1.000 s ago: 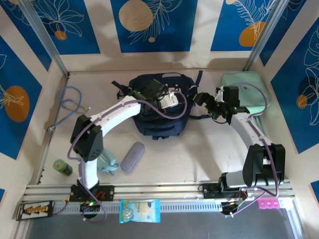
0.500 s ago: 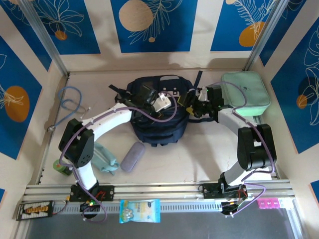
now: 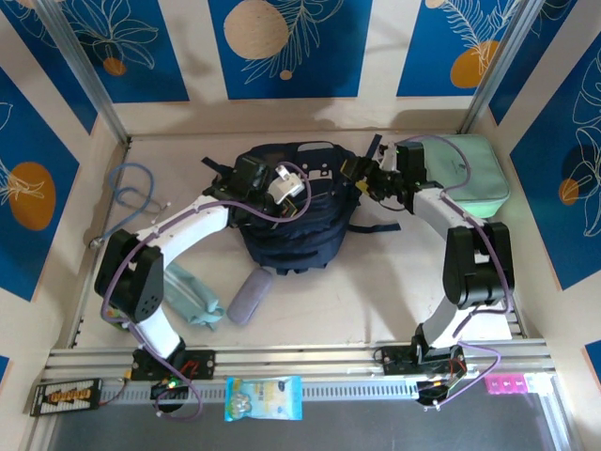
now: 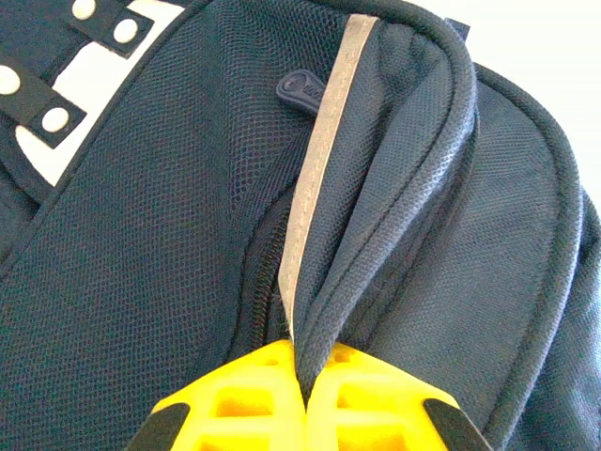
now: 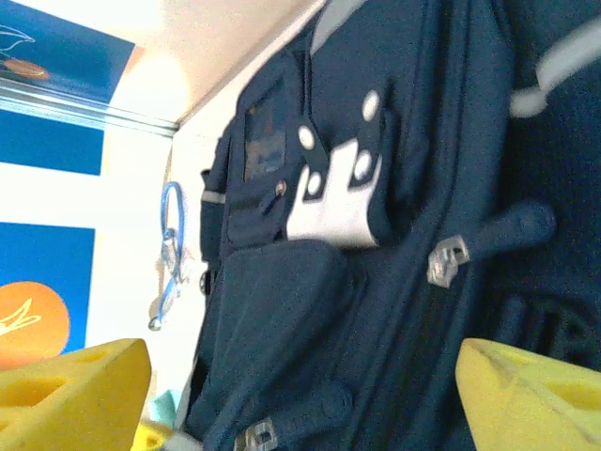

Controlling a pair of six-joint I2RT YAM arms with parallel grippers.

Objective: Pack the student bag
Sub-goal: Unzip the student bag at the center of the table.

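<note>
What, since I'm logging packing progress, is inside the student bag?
No contents show: the student bag hides its interior under navy fabric. The left gripper pinches a fold of it beside the zipper.

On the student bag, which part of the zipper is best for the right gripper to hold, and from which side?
Probably the dark cord tab on the metal slider. It stands off the student bag as a long, rounded stub, so a pinch across its width should hold. The open right gripper faces it from the bag's right side; come straight in from there.
</note>
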